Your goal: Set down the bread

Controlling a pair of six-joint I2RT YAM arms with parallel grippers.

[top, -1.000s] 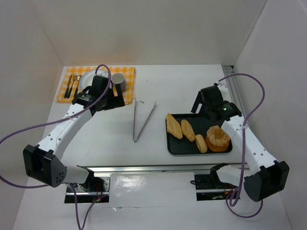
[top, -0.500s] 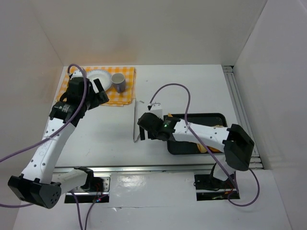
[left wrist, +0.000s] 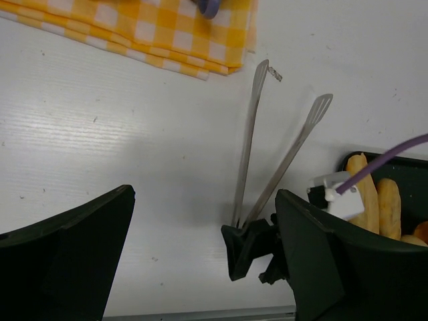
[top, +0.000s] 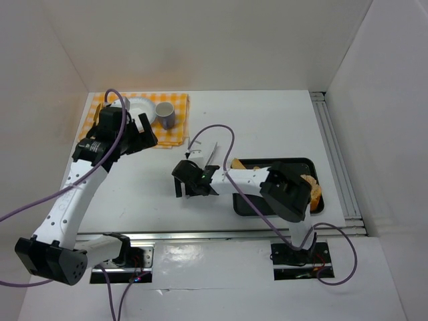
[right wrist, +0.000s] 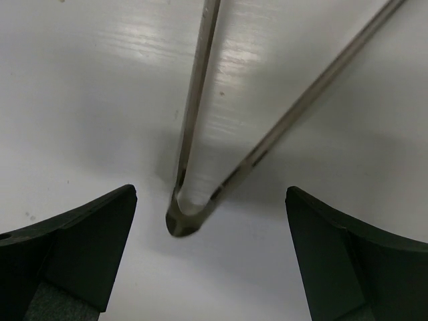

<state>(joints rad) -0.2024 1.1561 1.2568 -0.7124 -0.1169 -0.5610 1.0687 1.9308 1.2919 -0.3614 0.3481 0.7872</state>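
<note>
On the black tray [top: 294, 161] at the right lies the bread [left wrist: 387, 204], rolls side by side; the right tool [top: 193, 180] hangs with fingers apart astride the hinge end of the tongs [left wrist: 249, 144] on the counter [top: 267, 120]; the left tool [top: 142, 132], also spread, hovers near the checked cloth [left wrist: 154, 33]. The rolls look light and soft, likely to dent; I would pinch one gently across its middle.
</note>
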